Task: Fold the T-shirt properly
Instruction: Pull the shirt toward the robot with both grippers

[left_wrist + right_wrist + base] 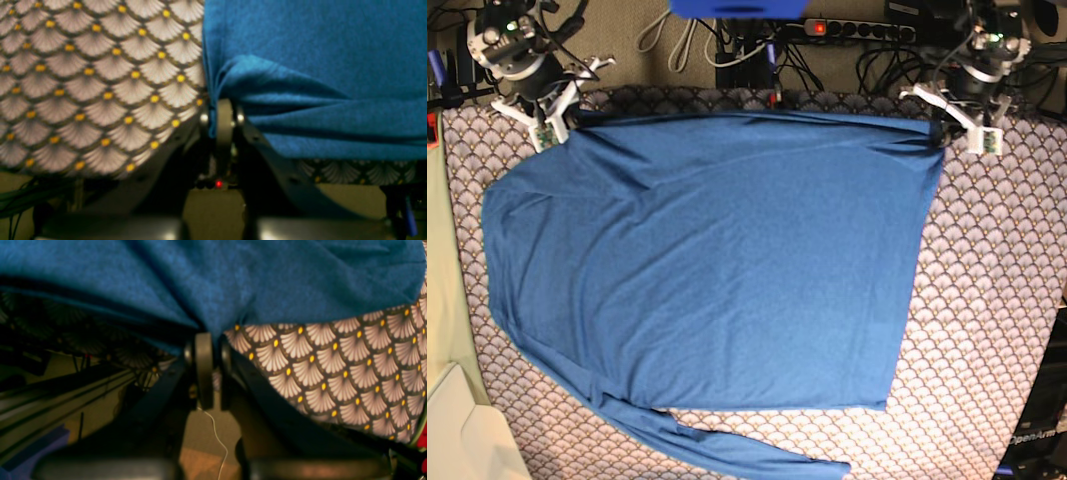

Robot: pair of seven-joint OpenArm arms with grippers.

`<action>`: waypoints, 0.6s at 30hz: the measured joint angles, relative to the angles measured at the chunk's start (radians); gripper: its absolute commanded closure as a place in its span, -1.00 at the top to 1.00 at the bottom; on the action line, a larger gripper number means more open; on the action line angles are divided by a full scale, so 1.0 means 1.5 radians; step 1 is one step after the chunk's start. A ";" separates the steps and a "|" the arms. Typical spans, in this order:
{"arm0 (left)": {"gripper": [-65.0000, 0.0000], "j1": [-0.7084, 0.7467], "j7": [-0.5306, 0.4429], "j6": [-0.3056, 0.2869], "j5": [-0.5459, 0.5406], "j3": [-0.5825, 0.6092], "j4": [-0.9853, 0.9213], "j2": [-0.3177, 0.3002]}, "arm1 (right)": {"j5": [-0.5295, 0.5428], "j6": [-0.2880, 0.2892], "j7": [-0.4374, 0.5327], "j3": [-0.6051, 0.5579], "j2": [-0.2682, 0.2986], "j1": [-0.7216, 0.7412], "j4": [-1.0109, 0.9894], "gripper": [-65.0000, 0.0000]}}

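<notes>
Left wrist: left end effector (223, 115) pinches the soft blue knit T-shirt's (317, 50) edge; a thin bite could slip.

Right wrist: right end effector (208, 346) clamps bunched fabric.

Base: shirt's held edge raised, the rest spread on the scallop-patterned cloth (997, 300) covering the counter, one sleeve trailing.

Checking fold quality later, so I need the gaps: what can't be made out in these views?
- T-shirt lower sleeve: base view, cut off by the bottom edge.
- T-shirt neckline: not visible in any view.
- Left claw and right claw tips: wrist views, blurred and buried in bunched fabric.
- Patterned cloth: its middle is hidden under the shirt.
</notes>
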 measured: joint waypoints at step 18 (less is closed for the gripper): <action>-0.99 -0.027 0.120 -0.003 -0.002 -0.040 0.020 0.001 | 0.004 0.006 0.002 -0.003 -0.002 -0.032 0.001 -1.00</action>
